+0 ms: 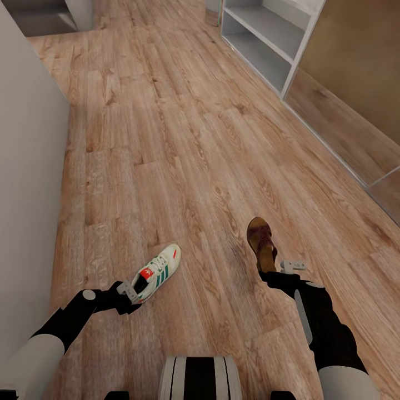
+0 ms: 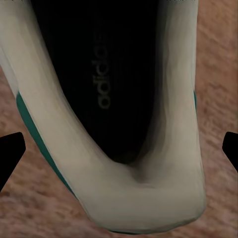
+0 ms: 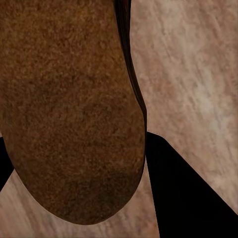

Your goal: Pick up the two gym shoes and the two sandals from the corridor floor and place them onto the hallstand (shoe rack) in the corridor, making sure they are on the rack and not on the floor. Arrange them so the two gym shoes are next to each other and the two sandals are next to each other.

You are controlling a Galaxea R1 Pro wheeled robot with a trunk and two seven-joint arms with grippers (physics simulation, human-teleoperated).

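Item: 1 gym shoe and 1 sandal, both lying on the corridor floor. We are holding the left gripper at the shoe's heel, fingers spread either side of it without touching. We are closing the right gripper on the sandal's heel. Each long axis is running away from its gripper, toes pointing toward the hallstand, which is standing well beyond the sandal, nearer our right arm.

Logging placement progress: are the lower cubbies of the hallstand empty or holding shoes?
Empty, as far as visible. The hallstand shows bare grey shelves; the gym shoe and the sandal are out over the corridor floor.
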